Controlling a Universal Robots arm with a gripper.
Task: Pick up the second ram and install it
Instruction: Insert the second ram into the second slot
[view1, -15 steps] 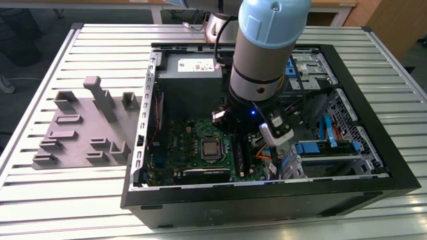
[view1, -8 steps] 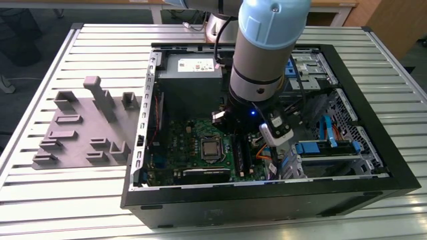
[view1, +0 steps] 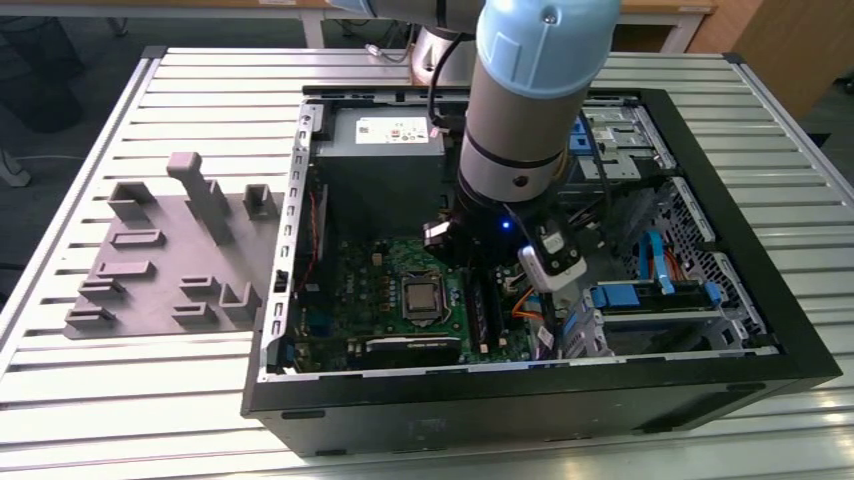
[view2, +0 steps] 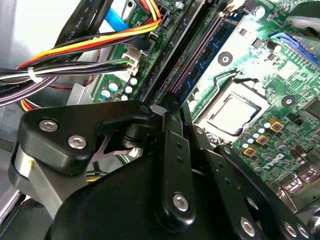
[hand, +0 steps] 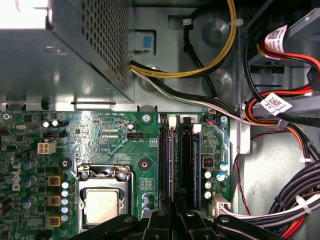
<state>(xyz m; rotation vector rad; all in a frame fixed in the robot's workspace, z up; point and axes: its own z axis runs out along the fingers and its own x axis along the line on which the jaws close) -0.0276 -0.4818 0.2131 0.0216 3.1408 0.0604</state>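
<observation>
Black gripper (view2: 170, 107) low over motherboard (hand: 115, 135) inside PC case (view1: 747, 250); we see second ram (hand: 196, 165) seated upright in slot beside CPU socket (hand: 102, 200). Finger opening: nearly closed.

We take this for a robotics lab or an electronics assembly workshop. In the exterior view an open desktop computer case (view1: 534, 300) lies on its side on a worktable (view1: 200, 80) of ribbed aluminium slats, its motherboard (view1: 400, 290) exposed. At nine o'clock from the case sits a grey fixture plate (view1: 167, 255) with raised holder blocks, the sort of jig made for staging parts. An industrial robot arm (view1: 534, 100) in grey and light blue reaches down into the case. At twelve o'clock, beyond the table, we see wooden furniture (view1: 694, 20) on a dark carpeted floor (view1: 80, 70).
</observation>
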